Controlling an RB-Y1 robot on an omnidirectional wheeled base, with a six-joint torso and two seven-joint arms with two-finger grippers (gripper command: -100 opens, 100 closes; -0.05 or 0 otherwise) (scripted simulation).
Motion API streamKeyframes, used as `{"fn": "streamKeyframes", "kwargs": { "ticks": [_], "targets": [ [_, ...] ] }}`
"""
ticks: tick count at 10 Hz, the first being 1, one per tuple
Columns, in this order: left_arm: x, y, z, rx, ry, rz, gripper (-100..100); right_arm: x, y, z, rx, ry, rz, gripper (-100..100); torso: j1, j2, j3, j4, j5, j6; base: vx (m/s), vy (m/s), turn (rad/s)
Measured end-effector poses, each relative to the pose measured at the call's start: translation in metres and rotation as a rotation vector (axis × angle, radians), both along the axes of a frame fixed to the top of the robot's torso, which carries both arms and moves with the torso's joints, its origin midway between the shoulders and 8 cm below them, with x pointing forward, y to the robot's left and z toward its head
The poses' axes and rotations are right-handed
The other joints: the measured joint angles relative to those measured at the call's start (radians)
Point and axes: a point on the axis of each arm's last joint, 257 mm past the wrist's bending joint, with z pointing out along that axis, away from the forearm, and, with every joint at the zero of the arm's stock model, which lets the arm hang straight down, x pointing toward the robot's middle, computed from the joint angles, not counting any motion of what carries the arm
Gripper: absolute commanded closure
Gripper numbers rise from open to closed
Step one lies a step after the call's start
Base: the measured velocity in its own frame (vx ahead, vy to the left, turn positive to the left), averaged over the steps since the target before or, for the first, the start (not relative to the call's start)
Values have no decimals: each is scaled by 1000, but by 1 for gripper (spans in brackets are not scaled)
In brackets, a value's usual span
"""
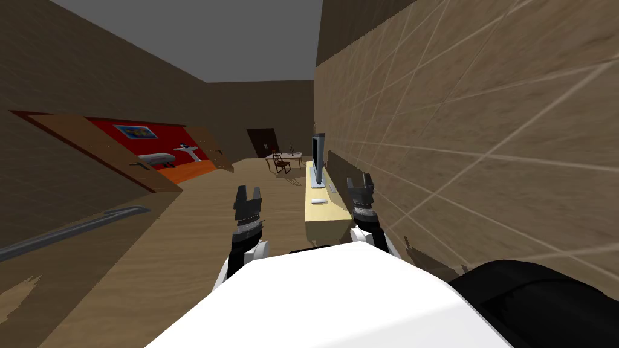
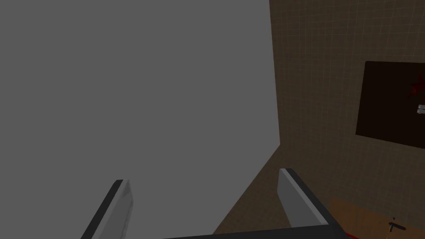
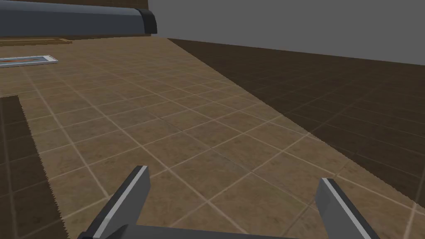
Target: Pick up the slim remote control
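floor [image 1: 199,241] lies open left of the pale low cabinet [image 1: 326,214], whose far long edge meets the tiled wall [image 1: 453,121]. slim remote control [image 1: 331,188], a thin dark bar, lies on the cabinet beside the tv [image 1: 318,158], beyond a flat white object [image 1: 318,200]. left gripper [image 1: 248,192] and right gripper [image 1: 361,181] have fingers spread wide, holding nothing.

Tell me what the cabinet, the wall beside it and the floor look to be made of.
Cabinet: plain pale yellow, matt, no grain showing; perhaps painted wood or laminate, cannot tell which.
Wall: mottled brown squares with pale grout lines in a grid; looks like ceramic or stone tile, matt.
Floor: tan with long grain streaks; likely wood.
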Motion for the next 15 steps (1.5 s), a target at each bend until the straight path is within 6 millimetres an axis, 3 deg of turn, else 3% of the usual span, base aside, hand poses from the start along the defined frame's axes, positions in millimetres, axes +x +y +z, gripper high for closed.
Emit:
{"fn": "streamKeyframes", "kwargs": {
  "ticks": [4, 7, 9, 11, 15],
  "targets": [
    [0, 0, 0, 0, 0, 0, 0, 16, 35, 6, -47, -12, 117, -100, 9, 0, 0, 0, 2, -1, -14, 121, 160],
    [0, 0, 0, 0, 0, 0, 0, 35, 69, -6, -113, 10, 207, -100, 10, -1, -1, 0, 2, -1, 17, 155, 263],
    [0, 0, 0, 0, 0, 0, 0, 49, 93, -23, -180, 49, 263, -100, 11, -3, -2, -1, 3, -1, 69, 154, 306],
    [0, 0, 0, 0, 0, 0, 0, 64, 115, -52, -270, 105, 304, -100, 10, -5, -3, -1, 2, -1, 68, 120, 249],
    [0, 0, 0, 0, 0, 0, 0, 75, 144, -95, -387, 185, 344, -100, 7, -2, -1, 0, 2, 0, 49, 88, 187]
  ]
}}
